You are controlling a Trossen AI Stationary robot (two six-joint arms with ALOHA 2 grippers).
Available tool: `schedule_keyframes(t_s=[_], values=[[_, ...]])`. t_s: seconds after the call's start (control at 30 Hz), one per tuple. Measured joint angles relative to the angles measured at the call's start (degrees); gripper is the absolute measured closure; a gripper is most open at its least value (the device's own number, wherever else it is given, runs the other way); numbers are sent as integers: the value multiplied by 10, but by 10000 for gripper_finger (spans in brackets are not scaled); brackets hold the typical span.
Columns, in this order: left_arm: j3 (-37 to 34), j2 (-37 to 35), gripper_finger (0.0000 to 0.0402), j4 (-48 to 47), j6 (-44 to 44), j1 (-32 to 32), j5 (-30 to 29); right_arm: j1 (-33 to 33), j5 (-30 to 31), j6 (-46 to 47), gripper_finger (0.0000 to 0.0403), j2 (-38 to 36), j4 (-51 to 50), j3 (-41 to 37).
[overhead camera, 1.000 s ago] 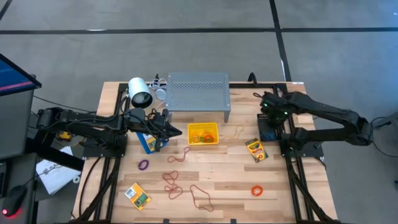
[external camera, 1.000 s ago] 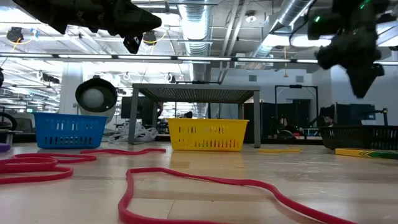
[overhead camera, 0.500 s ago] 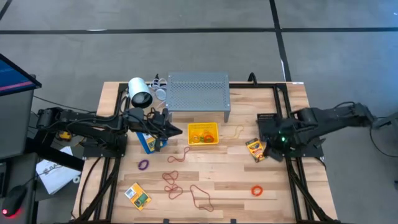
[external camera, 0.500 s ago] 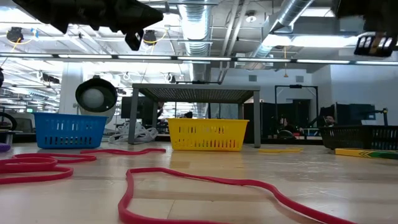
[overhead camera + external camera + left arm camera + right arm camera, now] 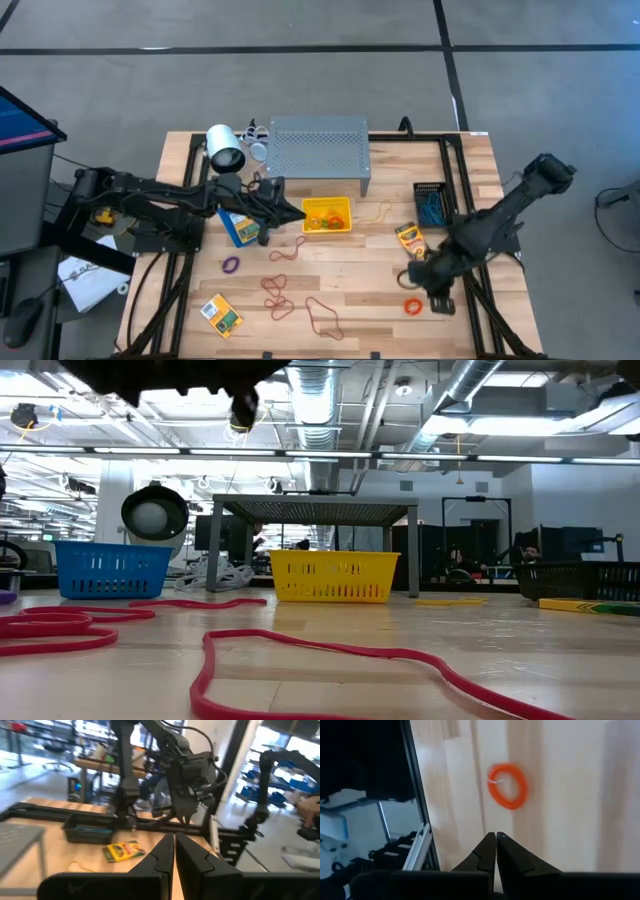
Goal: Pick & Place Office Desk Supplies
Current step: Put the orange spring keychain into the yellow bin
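Toward the lower right of the high view, the right gripper (image 5: 437,285) is hanging above the orange rubber band (image 5: 414,306), fingers pressed together and holding nothing. Opening them, centring over the loop and pinching one side at the tabletop looks wise. The left gripper (image 5: 292,211), also closed and empty, is waiting beside the yellow bin (image 5: 327,214).

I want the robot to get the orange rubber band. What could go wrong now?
The right gripper hangs over the orange rubber band with its fingers shut, so it probably has to open them before it can grab. The band lies flat on the table, so the fingers might slide over it or push it away. The crayon box sits close beside that arm and could get bumped.
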Motion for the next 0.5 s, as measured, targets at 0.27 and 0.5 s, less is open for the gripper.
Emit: schedule_keyframes(t_s=[0.27,0.5], values=[[88,59,390,-105,19,-10,4,30,-1,20,363,119,144,0],[90,56,390,-150,20,-12,4,36,-6,16,309,220,134,0]])
